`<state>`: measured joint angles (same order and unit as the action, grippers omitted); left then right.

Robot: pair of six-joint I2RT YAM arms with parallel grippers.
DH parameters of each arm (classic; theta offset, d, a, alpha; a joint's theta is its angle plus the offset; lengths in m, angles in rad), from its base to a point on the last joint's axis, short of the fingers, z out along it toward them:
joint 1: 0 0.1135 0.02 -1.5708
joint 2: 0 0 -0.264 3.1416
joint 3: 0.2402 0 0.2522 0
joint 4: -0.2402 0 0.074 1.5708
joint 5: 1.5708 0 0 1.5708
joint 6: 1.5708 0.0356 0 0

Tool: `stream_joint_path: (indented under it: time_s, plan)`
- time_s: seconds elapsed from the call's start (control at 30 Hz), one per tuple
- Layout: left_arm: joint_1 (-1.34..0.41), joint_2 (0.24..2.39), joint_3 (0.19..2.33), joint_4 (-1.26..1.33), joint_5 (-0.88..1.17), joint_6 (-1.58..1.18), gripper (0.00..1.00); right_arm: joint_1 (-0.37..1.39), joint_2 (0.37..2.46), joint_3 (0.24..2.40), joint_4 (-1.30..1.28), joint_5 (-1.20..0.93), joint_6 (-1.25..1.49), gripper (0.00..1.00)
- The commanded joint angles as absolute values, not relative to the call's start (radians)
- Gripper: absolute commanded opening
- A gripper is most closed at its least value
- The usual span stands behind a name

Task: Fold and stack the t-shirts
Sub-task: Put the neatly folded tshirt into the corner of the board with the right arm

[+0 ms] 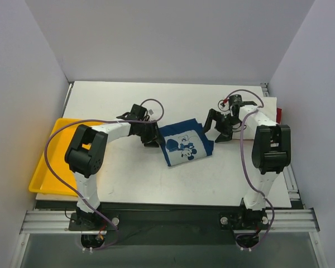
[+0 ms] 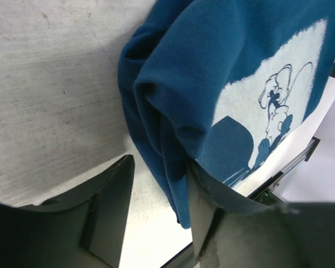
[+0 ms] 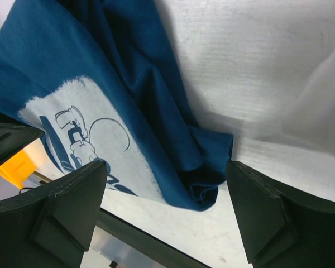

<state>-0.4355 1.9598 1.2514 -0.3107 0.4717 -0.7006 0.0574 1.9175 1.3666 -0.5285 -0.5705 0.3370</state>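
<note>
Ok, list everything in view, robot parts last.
navy blue cloth t-shirt with white cartoon print: one, navy, centre, bunched.
cream-white cloth: one, cream-white, far right edge.
red cloth: one, red, sliver beside the cream-white one.
yellow plastic tray: one, yellow, left edge.
white table: one, white, work surface.
left arm: one, black and white; jaws apart around the shirt's left edge.
right arm: one, black and white; jaws wide apart at the shirt's right corner.

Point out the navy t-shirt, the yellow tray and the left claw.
navy t-shirt (image 1: 184,146), top view, on its white print.
yellow tray (image 1: 40,177), top view, on bare floor near its left rim.
left claw (image 1: 154,138), top view, midway between its fingertips.
</note>
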Motion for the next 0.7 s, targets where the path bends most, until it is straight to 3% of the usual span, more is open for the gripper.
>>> stream_joint_path:
  time_s: [0.0, 0.27, 0.43, 0.67]
  plan:
    - [-0.451, 1.979, 1.273, -0.293, 0.488, -0.701, 0.50, 0.048, 1.953, 1.359, -0.512, -0.644, 0.322, 0.91]
    - [-0.457, 2.016, 1.278, -0.311, 0.506, -0.696, 0.30, 0.051, 2.005, 1.351, -0.495, -0.617, 0.318, 0.91]
    - [-0.462, 2.022, 1.267, -0.311, 0.502, -0.692, 0.24, 0.078, 2.013, 1.347, -0.483, -0.552, 0.290, 0.91]
    - [-0.463, 2.040, 1.276, -0.319, 0.505, -0.684, 0.22, 0.120, 2.062, 1.344, -0.430, -0.629, 0.328, 0.91]
